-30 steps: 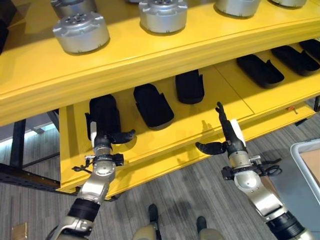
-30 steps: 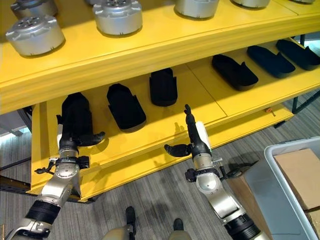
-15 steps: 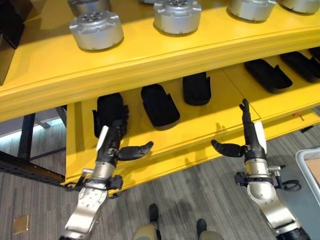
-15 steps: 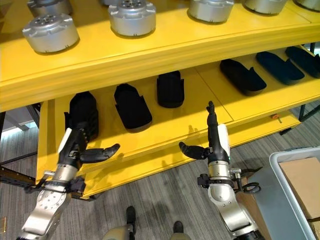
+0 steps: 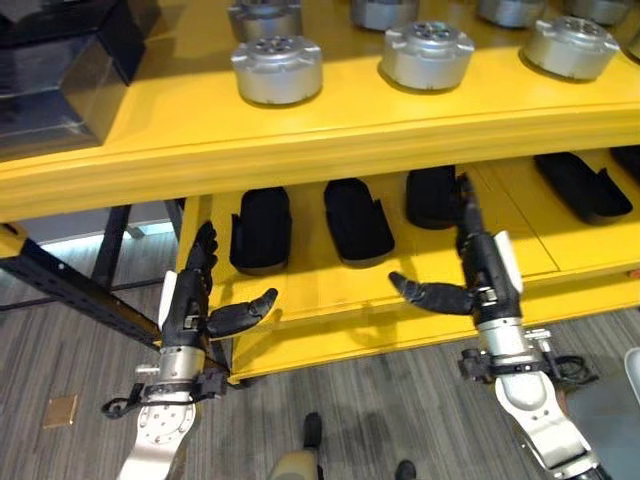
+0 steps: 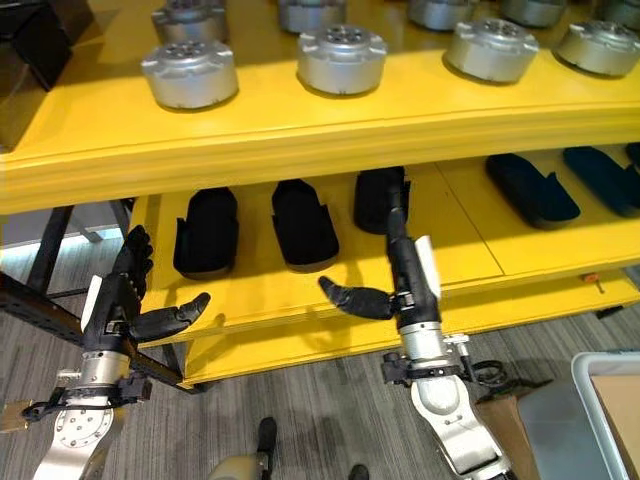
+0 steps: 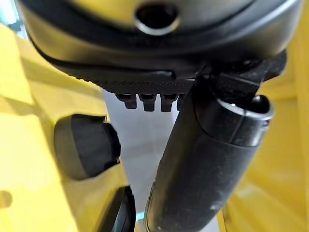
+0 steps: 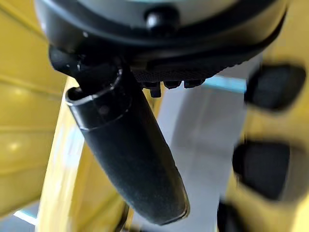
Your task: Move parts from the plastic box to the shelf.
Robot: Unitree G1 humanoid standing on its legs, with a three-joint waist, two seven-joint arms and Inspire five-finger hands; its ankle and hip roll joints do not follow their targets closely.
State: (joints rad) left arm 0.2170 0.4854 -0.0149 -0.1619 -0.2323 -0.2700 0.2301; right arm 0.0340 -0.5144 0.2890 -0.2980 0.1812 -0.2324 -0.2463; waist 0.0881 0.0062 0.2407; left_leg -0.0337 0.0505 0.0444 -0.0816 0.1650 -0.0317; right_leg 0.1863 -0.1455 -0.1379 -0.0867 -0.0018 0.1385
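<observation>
Both my hands are empty: my left hand (image 5: pixel 190 300) and my right hand (image 5: pixel 480 275) hold their fingers straight forward, thumbs spread toward each other, in front of the yellow two-tier shelf (image 5: pixel 300 150). Beyond my fingertips, on its lower board, lie matte black oblong moulded parts (image 5: pixel 261 228), side by side, long axes running front to back, rounded ends toward me. Above them, on the upper board, stand squat round silver metal housings (image 5: pixel 277 69). A grey plastic box (image 6: pixel 610 400) corner sits low beside my right arm.
</observation>
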